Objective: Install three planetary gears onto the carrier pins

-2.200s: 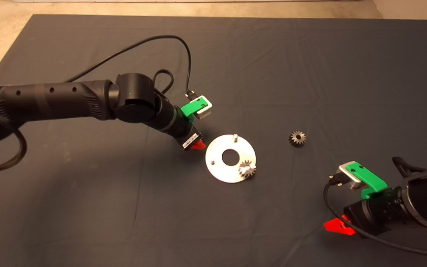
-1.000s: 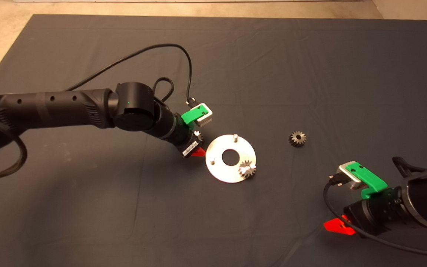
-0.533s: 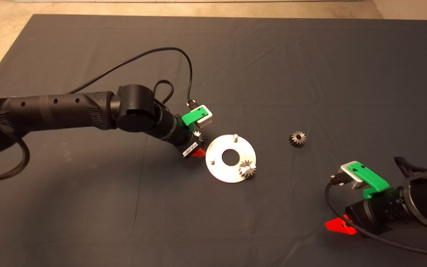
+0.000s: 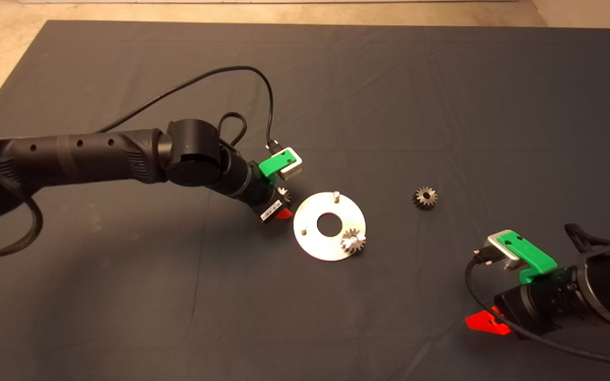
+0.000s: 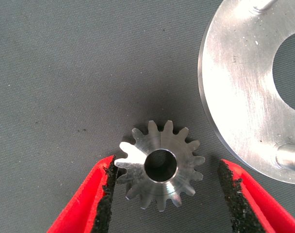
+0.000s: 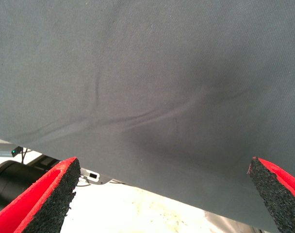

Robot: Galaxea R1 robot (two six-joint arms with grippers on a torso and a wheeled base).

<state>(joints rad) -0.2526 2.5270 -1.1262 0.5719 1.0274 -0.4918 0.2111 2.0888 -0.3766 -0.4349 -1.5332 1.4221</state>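
The left tool [image 5: 162,187] is lowered over the mat [image 4: 442,106] just left of the disc [image 4: 313,246], its fingers [image 5: 106,194] spread around a gear [image 5: 160,165]; one pad touches a tooth. A second gear [image 4: 353,241] is seated on a pin, a third [image 4: 425,198] lies right of the disc. The right tool [image 6: 162,194] is parked at lower right, spread wide.

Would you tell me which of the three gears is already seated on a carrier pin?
The gear on the silver disc, on the pin nearest the camera; the other two lie on the mat.
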